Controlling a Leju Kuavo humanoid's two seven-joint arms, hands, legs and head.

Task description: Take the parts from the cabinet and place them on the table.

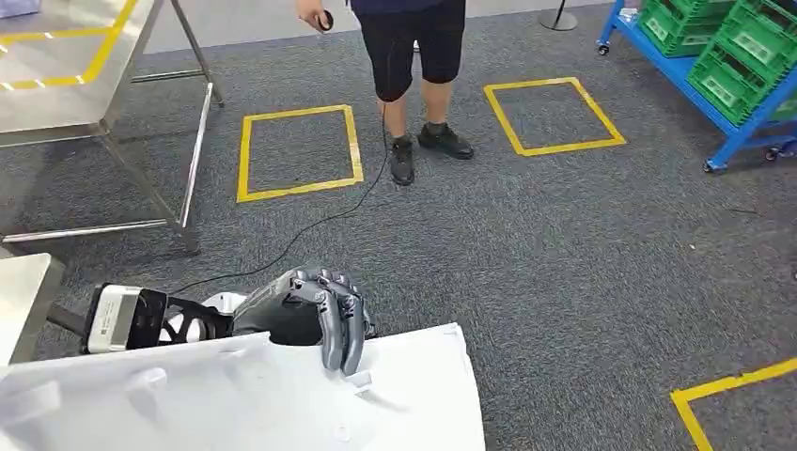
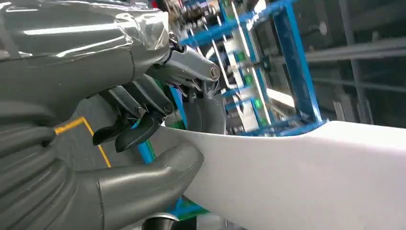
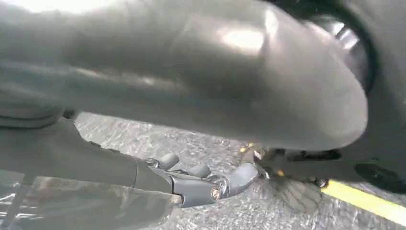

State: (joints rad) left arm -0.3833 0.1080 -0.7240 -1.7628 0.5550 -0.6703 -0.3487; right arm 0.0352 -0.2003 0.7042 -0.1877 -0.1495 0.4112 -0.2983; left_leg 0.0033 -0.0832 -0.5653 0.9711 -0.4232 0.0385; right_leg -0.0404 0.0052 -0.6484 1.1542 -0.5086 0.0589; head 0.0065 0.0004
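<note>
Closest to me, my left hand [image 1: 310,315] grips the white part [image 1: 282,395], fingers [image 1: 340,329] hooked over its top edge; on the left wrist camera the thumb [image 2: 143,184] presses the panel's [image 2: 306,182] other face. I carry the part low in front of my body, over grey carpet [image 1: 564,263]. My right hand [image 3: 191,184] hangs above the carpet with fingers stretched out and apart, holding nothing. Ahead, a person [image 1: 414,75] stands between two yellow floor squares [image 1: 299,152]. I see a steel table [image 1: 66,75] at far left and green crates [image 1: 733,47] on a blue rack [image 1: 677,70] at far right.
</note>
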